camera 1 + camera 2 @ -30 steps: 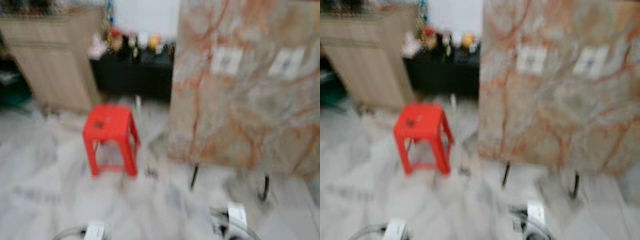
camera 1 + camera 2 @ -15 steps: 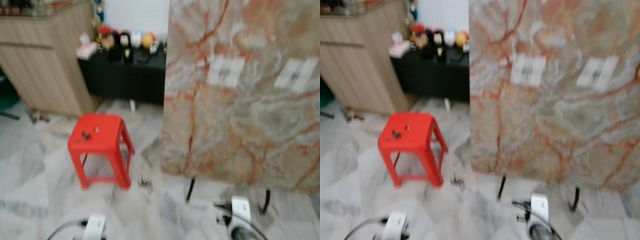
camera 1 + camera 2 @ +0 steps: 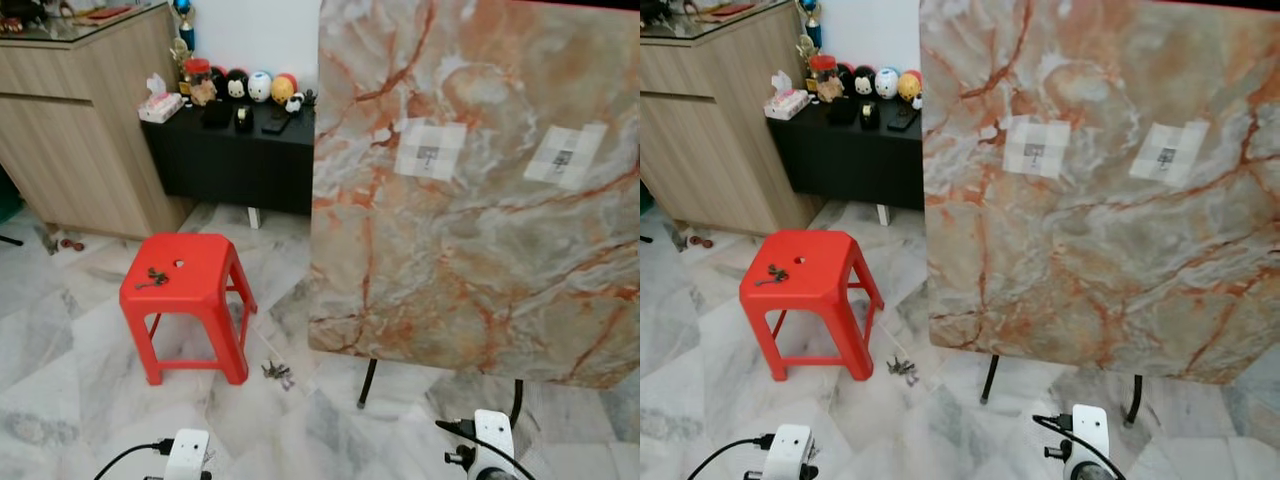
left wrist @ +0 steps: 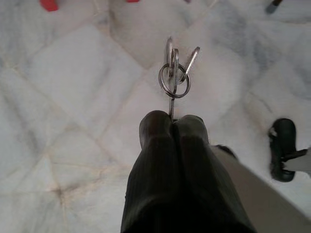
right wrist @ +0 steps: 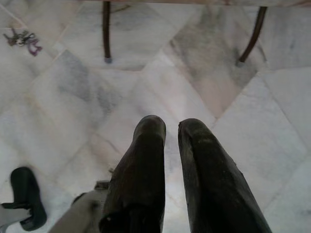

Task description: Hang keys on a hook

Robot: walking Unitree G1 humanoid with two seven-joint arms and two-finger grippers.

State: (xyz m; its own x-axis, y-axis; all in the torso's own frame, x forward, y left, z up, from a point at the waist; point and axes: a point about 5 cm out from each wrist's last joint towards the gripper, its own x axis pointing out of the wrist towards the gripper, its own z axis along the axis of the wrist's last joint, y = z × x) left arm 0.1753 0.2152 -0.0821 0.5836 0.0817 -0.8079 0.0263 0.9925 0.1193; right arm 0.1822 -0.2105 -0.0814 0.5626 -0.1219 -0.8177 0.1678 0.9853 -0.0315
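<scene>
A tall marble-patterned board [image 3: 470, 190] stood on thin black legs at about one o'clock from the robot, with two pale taped patches high on its face; any hook on them was too small to make out. At eleven o'clock a wooden cabinet [image 3: 75, 120] stood beside a low black table [image 3: 235, 155] lined with small toys. Nearer, at ten o'clock, a red stool [image 3: 185, 290] held a small bunch of keys [image 3: 152, 278] on its seat. Another bunch, the floor keys [image 3: 277, 374], lay on the marble tiles just beside the stool's foot. The left gripper [image 4: 173, 121] hung low over the floor, fingers pressed together on a key ring [image 4: 175, 73] that stuck out from the tips. The right gripper [image 5: 171, 127] hung over bare tiles, fingers narrowly parted, holding nothing.
</scene>
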